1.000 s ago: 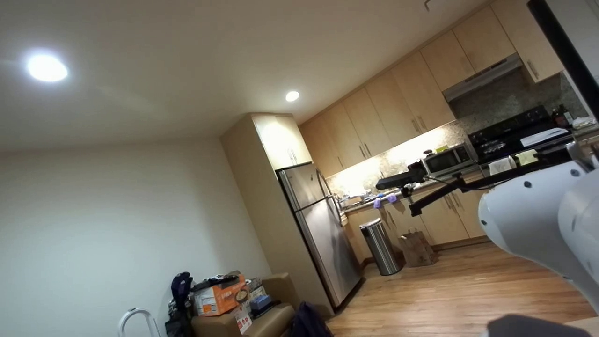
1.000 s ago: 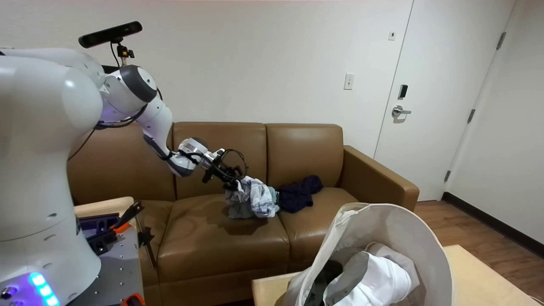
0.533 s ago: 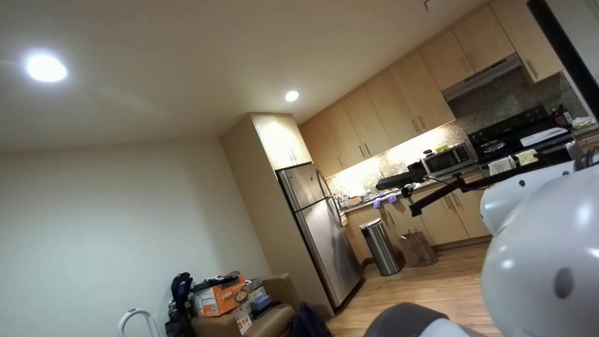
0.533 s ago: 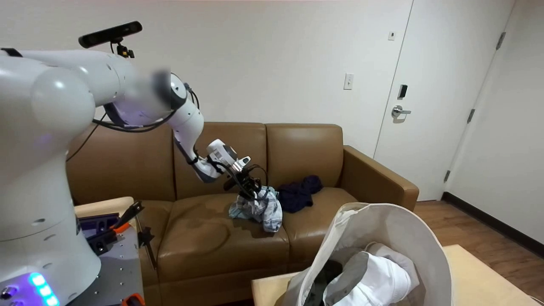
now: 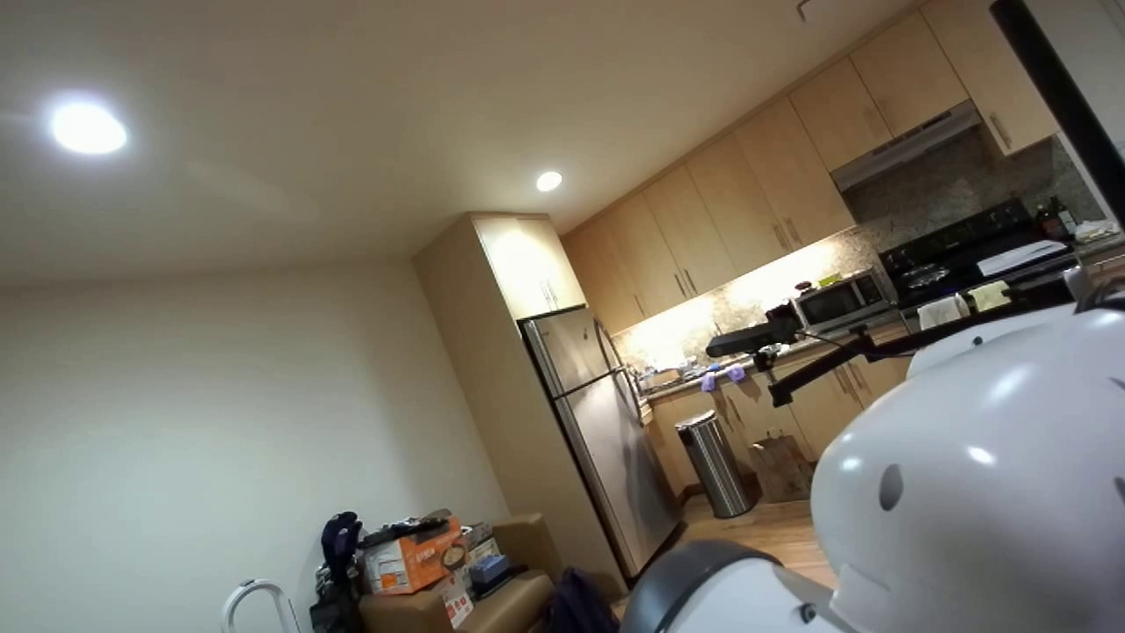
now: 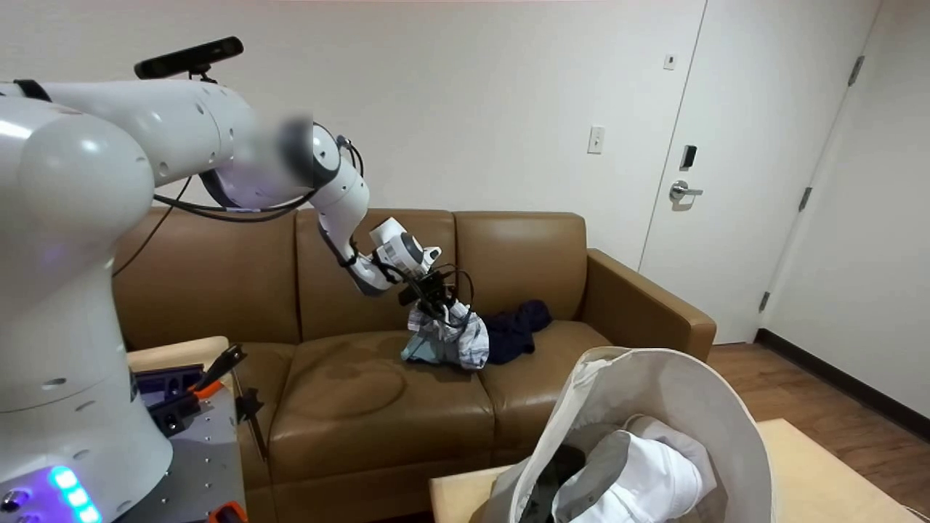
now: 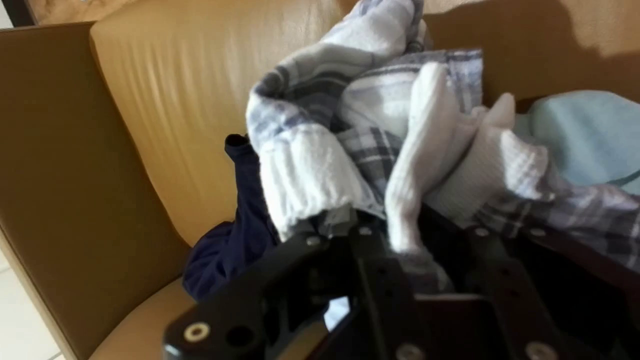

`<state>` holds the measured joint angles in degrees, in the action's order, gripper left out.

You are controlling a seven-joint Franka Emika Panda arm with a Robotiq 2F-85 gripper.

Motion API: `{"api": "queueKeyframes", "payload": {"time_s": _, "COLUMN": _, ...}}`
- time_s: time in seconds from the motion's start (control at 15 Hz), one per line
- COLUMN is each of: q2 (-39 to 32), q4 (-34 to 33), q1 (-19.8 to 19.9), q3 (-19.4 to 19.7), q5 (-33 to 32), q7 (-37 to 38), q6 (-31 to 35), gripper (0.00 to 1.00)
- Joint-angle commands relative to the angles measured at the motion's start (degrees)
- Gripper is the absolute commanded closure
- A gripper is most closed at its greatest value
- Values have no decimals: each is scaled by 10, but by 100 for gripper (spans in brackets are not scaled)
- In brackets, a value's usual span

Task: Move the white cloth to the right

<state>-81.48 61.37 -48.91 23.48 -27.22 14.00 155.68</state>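
The white cloth (image 6: 465, 338), with grey-blue plaid, hangs bunched from my gripper (image 6: 442, 309) over the middle sofa cushion in an exterior view. In the wrist view, its white ribbed folds (image 7: 310, 172) lie around and between the black fingers of my gripper (image 7: 400, 225). The fingertips are buried in cloth; the gripper is shut on it. A light blue cloth (image 6: 420, 350) shows below it at the left in that exterior view, and at the right in the wrist view (image 7: 585, 135); I cannot tell whether it is held too. The remaining exterior view shows only upper arm parts, without gripper or cloth.
A navy cloth (image 6: 517, 334) lies on the brown sofa (image 6: 363, 428) just right of the held cloth, before the armrest (image 6: 647, 298). A beige fabric bag (image 6: 697, 385) holding white clothes (image 6: 639, 476) stands on a wooden table (image 6: 835, 472) in front.
My gripper and the white cloth have moved right across the sofa, toward the navy cloth. The cloth hung lower half a second ago and is now higher. The arm has stretched out.
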Motion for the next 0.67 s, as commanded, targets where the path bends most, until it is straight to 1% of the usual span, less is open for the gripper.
{"api": "queueKeyframes", "payload": {"time_s": 0.0, "q2": -7, "q4": -17, "q1": 11, "q3": -8, "q5": 3, "q7": -12, "q6": -1, "gripper": 89}}
{"api": "queueKeyframes", "payload": {"time_s": 0.07, "q2": -18, "q4": -47, "q1": 35, "q3": -24, "q5": 11, "q7": -32, "q6": 9, "gripper": 89}}
{"api": "queueKeyframes", "payload": {"time_s": 0.13, "q2": -25, "q4": -70, "q1": 52, "q3": -33, "q5": 14, "q7": -42, "q6": 13, "gripper": 89}}
{"api": "queueKeyframes", "payload": {"time_s": 0.2, "q2": -43, "q4": -118, "q1": 72, "q3": -39, "q5": 13, "q7": -51, "q6": -4, "gripper": 89}}
{"api": "queueKeyframes", "payload": {"time_s": 0.27, "q2": -49, "q4": -145, "q1": 87, "q3": -46, "q5": 12, "q7": -65, "q6": -8, "gripper": 89}}
{"api": "queueKeyframes", "payload": {"time_s": 0.33, "q2": -65, "q4": -167, "q1": 102, "q3": -53, "q5": 11, "q7": -75, "q6": 3, "gripper": 89}}
{"api": "queueKeyframes", "payload": {"time_s": 0.4, "q2": -27, "q4": -119, "q1": 104, "q3": -60, "q5": -9, "q7": -71, "q6": 27, "gripper": 89}}
{"api": "queueKeyframes", "payload": {"time_s": 0.53, "q2": -29, "q4": -130, "q1": 127, "q3": -87, "q5": -9, "q7": -107, "q6": 44, "gripper": 89}}
{"api": "queueKeyframes", "payload": {"time_s": 0.6, "q2": -29, "q4": -129, "q1": 138, "q3": -108, "q5": -5, "q7": -133, "q6": 56, "gripper": 89}}
